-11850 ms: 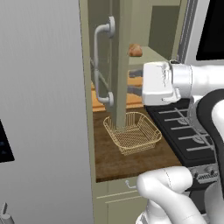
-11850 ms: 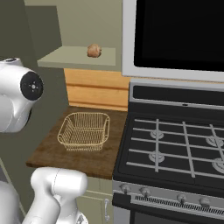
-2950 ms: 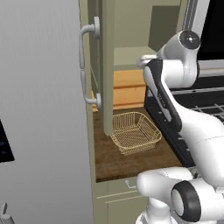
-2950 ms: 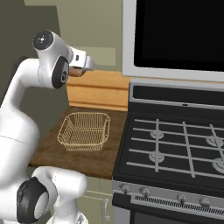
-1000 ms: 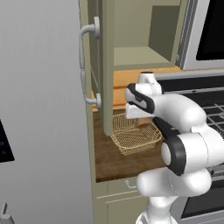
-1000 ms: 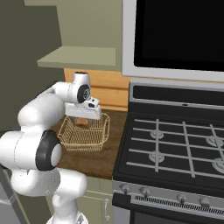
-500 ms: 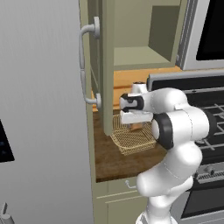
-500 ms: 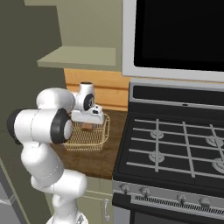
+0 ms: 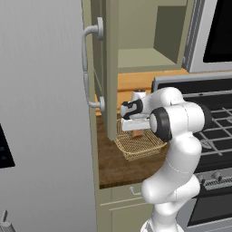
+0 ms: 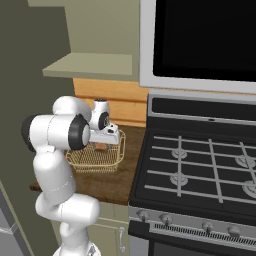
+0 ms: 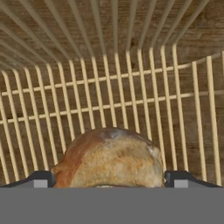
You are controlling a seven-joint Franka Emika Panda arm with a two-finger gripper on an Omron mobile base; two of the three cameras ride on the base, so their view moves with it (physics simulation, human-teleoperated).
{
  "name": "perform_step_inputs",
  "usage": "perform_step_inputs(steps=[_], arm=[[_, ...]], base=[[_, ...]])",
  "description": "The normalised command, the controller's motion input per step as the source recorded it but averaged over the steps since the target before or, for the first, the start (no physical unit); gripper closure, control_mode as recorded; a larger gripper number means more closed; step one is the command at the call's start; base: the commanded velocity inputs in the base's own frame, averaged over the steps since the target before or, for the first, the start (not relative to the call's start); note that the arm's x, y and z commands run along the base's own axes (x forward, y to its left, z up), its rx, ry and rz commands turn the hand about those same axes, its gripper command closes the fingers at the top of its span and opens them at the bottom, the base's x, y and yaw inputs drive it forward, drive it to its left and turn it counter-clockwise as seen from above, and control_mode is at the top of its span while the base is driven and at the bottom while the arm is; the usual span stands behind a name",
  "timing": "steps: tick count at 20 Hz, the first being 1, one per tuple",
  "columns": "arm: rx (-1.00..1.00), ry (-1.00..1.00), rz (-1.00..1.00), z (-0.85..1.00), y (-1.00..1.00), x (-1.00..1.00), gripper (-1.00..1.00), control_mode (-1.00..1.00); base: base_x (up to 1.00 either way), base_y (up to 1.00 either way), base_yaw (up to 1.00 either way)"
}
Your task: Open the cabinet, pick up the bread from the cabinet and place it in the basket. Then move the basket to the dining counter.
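my fingertips [image 11: 41, 178] stand wide apart, one at each side of the bread [image 11: 109, 157], and whether either pad presses the crust i cannot tell. the roll sits between them, brown on top, with the basket [image 11: 131, 96] wires fanning out past it and dark wood grain showing through the mesh. pulling out to the right base view, my gripper [image 10: 104, 141] hangs low inside the basket [image 10: 95, 157], and a bit of the bread [image 10: 101, 147] peeks out just under the hand. from the left base view the same: gripper [image 9: 134, 130] down in the basket [image 9: 138, 144], the bread [image 9: 136, 133] a small brown spot under the hand. the basket rests on the short dark worktop [image 9: 113, 165], close beside the stove [image 10: 200, 175]. above it the cabinet [image 9: 136, 54] stands with its door [image 9: 110, 68] swung out, edge-on to the camera, the curved silver handle [image 9: 90, 68] on its outer face, and the shelf [image 10: 92, 65] inside is bare pale green. the microwave [image 10: 200, 40] hangs over the burners.
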Motion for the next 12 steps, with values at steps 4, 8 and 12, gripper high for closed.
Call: perform_step_inputs(steps=[4,8,12], arm=[[0.0,0.0,0.0,-0.31,0.0,0.11,1.0,-1.0],[0.0,0.0,0.0,-0.17,0.01,0.01,-1.0,-1.0],[0.0,0.0,0.0,0.0,0.0,0.0,-1.0,-1.0]], base=[[0.0,0.0,0.0],[0.0,0.0,0.0],[0.0,0.0,0.0]])
